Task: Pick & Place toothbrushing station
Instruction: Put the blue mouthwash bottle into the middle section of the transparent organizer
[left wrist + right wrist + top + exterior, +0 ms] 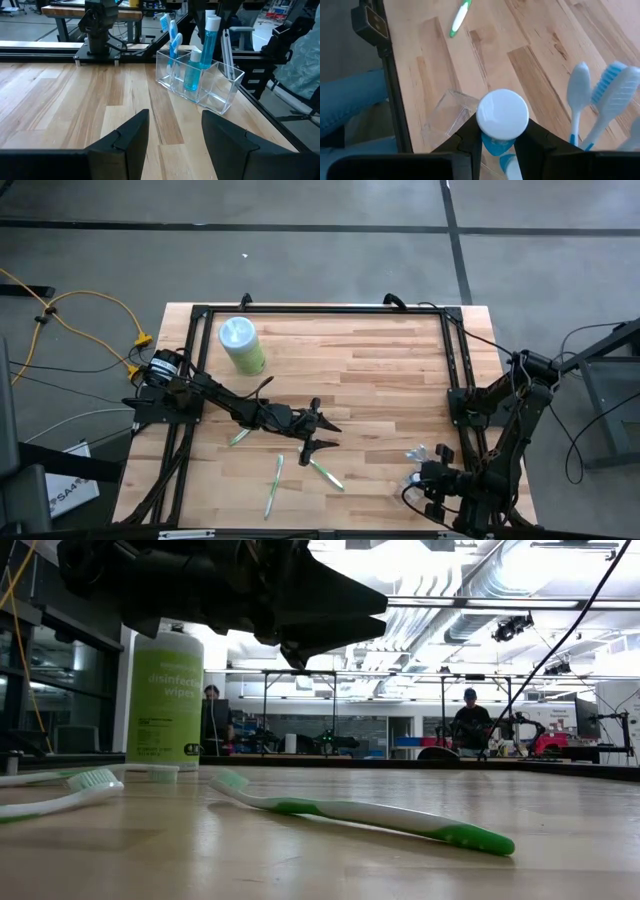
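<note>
R gripper (497,137) over clear holder (220,82) at table's near-right corner, fingers clamped on blue tube (502,120), white cap up. Two blue brushes (170,32) upright in holder. L gripper (172,132) mid-table, fingers apart, nothing held. Three green brushes (327,474) flat on table near it. Wipes canister (241,345) at back-left.

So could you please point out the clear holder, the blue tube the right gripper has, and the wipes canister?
clear holder (220,95), left wrist view, front wall.
blue tube (502,114), right wrist view, white cap.
wipes canister (241,345), high view, lid and body.
</note>
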Motion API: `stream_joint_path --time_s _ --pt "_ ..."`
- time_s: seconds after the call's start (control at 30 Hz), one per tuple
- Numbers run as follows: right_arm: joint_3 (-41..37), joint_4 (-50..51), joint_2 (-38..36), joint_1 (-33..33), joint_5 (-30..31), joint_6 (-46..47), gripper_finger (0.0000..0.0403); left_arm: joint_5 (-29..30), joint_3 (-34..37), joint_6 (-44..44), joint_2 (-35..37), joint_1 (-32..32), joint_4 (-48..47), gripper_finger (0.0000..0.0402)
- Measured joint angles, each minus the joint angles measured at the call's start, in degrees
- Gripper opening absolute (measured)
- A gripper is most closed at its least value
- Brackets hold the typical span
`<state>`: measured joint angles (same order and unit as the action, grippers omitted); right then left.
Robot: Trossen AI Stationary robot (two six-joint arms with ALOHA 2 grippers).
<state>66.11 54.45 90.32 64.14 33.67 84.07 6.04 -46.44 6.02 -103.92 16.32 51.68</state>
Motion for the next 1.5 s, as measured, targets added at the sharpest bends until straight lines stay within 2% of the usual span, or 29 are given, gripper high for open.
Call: stream_joint_path --time_s 0.2,0.77,1.03,1.5 --pt "-0.3 2.8 0.3 0.0 -4.0 1.2 0.0079 0.0 0.0 0.0 0.0 0.0 0.0 0.0177" --pt "-0.8 1.7 0.2 1.9 1.1 6.2 0.0079 -0.3 0.0 0.0 0.0 0.0 0.2 0.0177" --pt "-5.4 -3.4 0.2 2.8 1.8 9.4 0.0079 -0.2 0.0 0.0 0.0 0.0 0.2 0.0177" --pt "-7.2 -4.7 0.2 2.5 1.0 9.4 0.0086 -0.2 0.0 0.0 0.0 0.0 0.2 0.0177"
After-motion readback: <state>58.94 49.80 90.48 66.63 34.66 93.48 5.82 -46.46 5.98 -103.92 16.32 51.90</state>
